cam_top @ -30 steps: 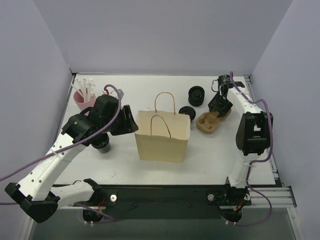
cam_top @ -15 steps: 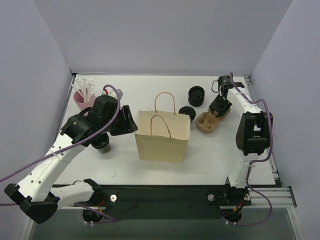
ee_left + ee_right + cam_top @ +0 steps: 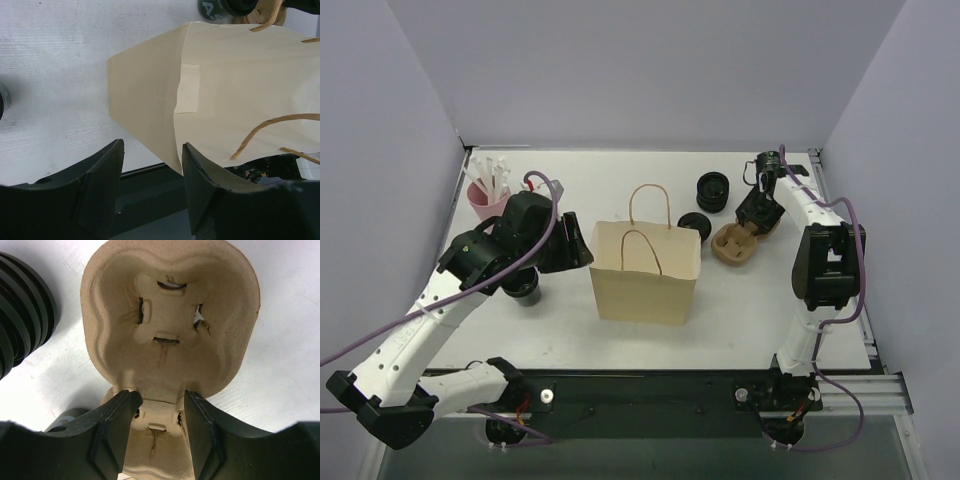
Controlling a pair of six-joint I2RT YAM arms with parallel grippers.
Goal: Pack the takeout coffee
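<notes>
A small black lidded cup (image 3: pixel 694 226) stands behind the brown paper bag's (image 3: pixel 645 270) right corner; its side also shows in the left wrist view (image 3: pixel 215 6). Another black cup (image 3: pixel 525 288) is partly hidden under my left arm. My left gripper (image 3: pixel 582 246) is open at the bag's left side. The bag's (image 3: pixel 225 90) near corner edge lies between its jaws, close to the right finger (image 3: pixel 200 175). My right gripper (image 3: pixel 760 212) is part open around the narrow waist of the pulp cup carrier (image 3: pixel 170 315), which rests on the table.
A short stack of black ribbed rings (image 3: pixel 713 190) stands behind the bag and shows at the left of the right wrist view (image 3: pixel 20 315). A pink cup of white sticks (image 3: pixel 487 198) stands at the far left. The table's dark front rail (image 3: pixel 150 200) lies below my left jaws.
My left arm has barely moved beside the bag. My right gripper has barely moved over the carrier. The bag and cups are where they were.
</notes>
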